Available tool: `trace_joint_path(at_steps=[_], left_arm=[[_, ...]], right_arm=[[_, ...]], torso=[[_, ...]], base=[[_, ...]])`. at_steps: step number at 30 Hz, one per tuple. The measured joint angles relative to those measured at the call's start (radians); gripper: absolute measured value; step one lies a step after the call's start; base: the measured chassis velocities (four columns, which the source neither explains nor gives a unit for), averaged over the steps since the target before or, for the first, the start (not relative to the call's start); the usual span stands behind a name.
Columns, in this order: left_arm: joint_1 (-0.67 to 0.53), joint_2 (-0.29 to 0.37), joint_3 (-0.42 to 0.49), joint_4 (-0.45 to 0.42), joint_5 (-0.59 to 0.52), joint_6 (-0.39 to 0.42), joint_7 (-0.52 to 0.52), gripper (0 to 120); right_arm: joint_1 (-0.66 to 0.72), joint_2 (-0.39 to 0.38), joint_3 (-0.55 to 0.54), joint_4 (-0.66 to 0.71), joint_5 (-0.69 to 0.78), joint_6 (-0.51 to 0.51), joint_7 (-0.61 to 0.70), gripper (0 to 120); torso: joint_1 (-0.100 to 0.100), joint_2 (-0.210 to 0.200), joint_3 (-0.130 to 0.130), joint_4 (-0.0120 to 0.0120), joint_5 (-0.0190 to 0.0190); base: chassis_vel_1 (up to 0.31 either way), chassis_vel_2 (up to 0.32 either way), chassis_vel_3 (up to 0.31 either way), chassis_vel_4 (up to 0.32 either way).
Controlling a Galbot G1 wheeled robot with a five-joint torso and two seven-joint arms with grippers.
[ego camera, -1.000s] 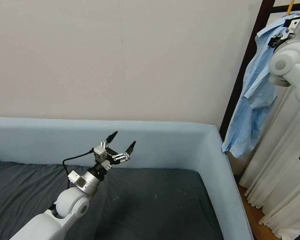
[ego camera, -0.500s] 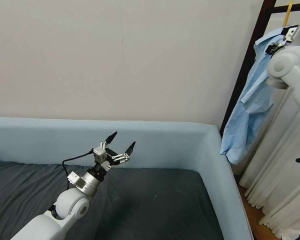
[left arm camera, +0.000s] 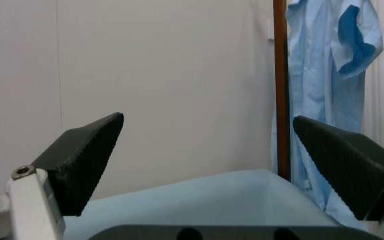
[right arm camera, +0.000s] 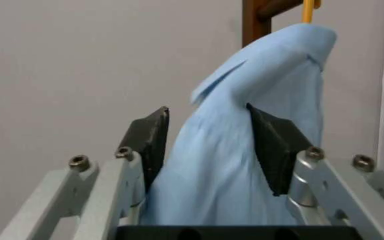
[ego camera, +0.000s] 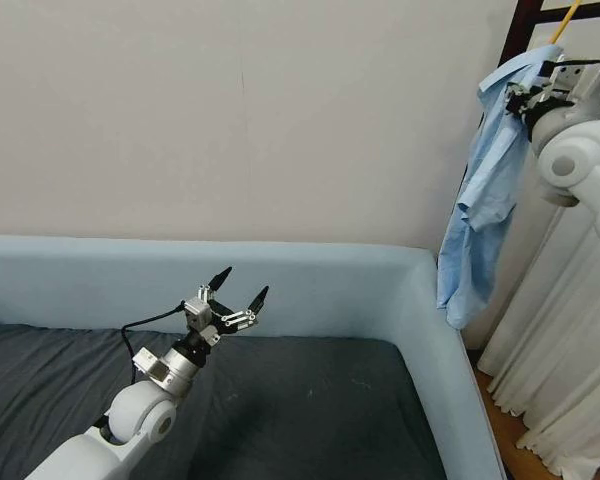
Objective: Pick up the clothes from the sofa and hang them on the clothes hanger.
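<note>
Wall (ego camera: 230, 120): plain and pale, behind everything.

Sofa (ego camera: 280, 275): light blue back and side arm around a dark grey seat cushion (ego camera: 310, 410). No garment is on the part of the seat I can see.

Curtain (ego camera: 560, 330): white, in folds, hanging beyond the sofa's side arm on my right.

Blue shirt (ego camera: 480, 190): off the sofa, hanging full length beside the dark clothes rack post (ego camera: 528, 15), its hem near the sofa's corner. From my left wrist it (left arm camera: 325, 75) hangs just past the post (left arm camera: 282, 100).

Right hand (ego camera: 525, 95): raised high at the shirt's collar end. From the wrist, the hand (right arm camera: 205, 109) has its two dark pads set moderately apart, with a bunched fold of the shirt (right arm camera: 245, 150) lying loosely between them. I record it as letting go of the shirt.

Left hand (ego camera: 245, 282): held above the seat cushion in front of the sofa back, touching nothing. From the wrist, the hand (left arm camera: 207, 120) is spread wide and holds nothing.

Yellow hanger (ego camera: 563, 17): a thin piece by the post top. From my right wrist it (right arm camera: 307, 10) sits directly above the collar peak. I cannot tell whether it is hooked on the rack.
</note>
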Motion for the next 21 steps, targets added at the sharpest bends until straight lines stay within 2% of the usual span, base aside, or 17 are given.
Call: trace_joint_path(at_steps=[1, 2, 4, 5, 6, 9, 10, 13, 15, 16, 17, 21], left_arm=[[0.000, 0.000, 0.000, 0.000, 0.000, 0.000, 0.000, 100], [0.007, -0.001, -0.008, -0.004, 0.000, 0.000, -0.003, 100], [0.029, -0.006, -0.027, -0.019, -0.002, 0.000, -0.016, 100], [0.047, -0.012, -0.044, -0.031, -0.004, -0.001, -0.026, 100], [0.047, -0.012, -0.044, -0.031, -0.004, -0.001, -0.026, 100], [0.108, -0.046, -0.090, -0.066, 0.013, 0.022, -0.092, 100], [0.108, -0.046, -0.090, -0.066, 0.013, 0.022, -0.092, 100], [0.181, -0.094, -0.120, -0.109, 0.059, 0.092, -0.228, 100], [0.225, -0.128, -0.142, -0.124, 0.089, 0.125, -0.296, 100], [0.244, -0.143, -0.151, -0.129, 0.104, 0.131, -0.312, 100], [0.244, -0.143, -0.151, -0.129, 0.104, 0.131, -0.312, 100], [0.319, -0.255, -0.207, -0.146, 0.172, 0.121, -0.339, 100]], right_arm=[[0.000, 0.000, 0.000, 0.000, 0.000, 0.000, 0.000, 52], [-0.069, -0.037, 0.047, 0.051, -0.014, 0.010, -0.024, 57], [-0.202, -0.087, 0.146, 0.146, -0.031, 0.058, -0.078, 66], [-0.269, -0.101, 0.199, 0.193, -0.035, 0.090, -0.108, 71], [-0.269, -0.101, 0.199, 0.193, -0.035, 0.090, -0.108, 71], [-0.430, -0.092, 0.280, 0.266, -0.063, 0.211, -0.182, 84], [-0.430, -0.092, 0.280, 0.266, -0.063, 0.211, -0.182, 84], [-0.601, -0.037, 0.314, 0.287, -0.131, 0.317, -0.265, 97], [-0.710, 0.026, 0.324, 0.276, -0.198, 0.371, -0.330, 100], [-0.756, 0.060, 0.327, 0.266, -0.235, 0.391, -0.358, 100], [-0.756, 0.060, 0.327, 0.266, -0.235, 0.391, -0.358, 100], [-0.932, 0.216, 0.334, 0.171, -0.393, 0.453, -0.460, 100]], torso=[[0.000, 0.000, 0.000, 0.0000, 0.0000], [0.000, 0.000, 0.000, -0.0012, 0.0005], [0.000, 0.000, 0.000, -0.0020, 0.0006], [0.000, 0.000, 0.000, -0.0020, 0.0005], [0.000, 0.000, 0.000, -0.0020, 0.0005], [0.000, 0.000, 0.000, -0.0001, -0.0004], [0.000, 0.000, 0.000, -0.0001, -0.0004], [0.000, 0.000, 0.000, 0.0003, 0.0001], [0.000, 0.000, 0.000, -0.0006, 0.0001], [0.000, 0.000, 0.000, -0.0009, 0.0001], [0.000, 0.000, 0.000, -0.0009, 0.0001], [0.000, 0.000, 0.000, -0.0004, 0.0003]], base=[[0.000, 0.000, 0.000, 0.000], [0.000, 0.000, 0.000, 0.000], [0.000, 0.000, 0.000, 0.000], [0.000, 0.000, 0.000, 0.000], [0.000, 0.000, 0.000, 0.000], [0.000, 0.000, 0.000, 0.000], [0.000, 0.000, 0.000, 0.000], [0.000, 0.000, 0.000, 0.000], [0.000, 0.000, 0.000, 0.000], [0.000, 0.000, 0.000, 0.000], [0.000, 0.000, 0.000, 0.000], [0.000, 0.000, 0.000, 0.000]])
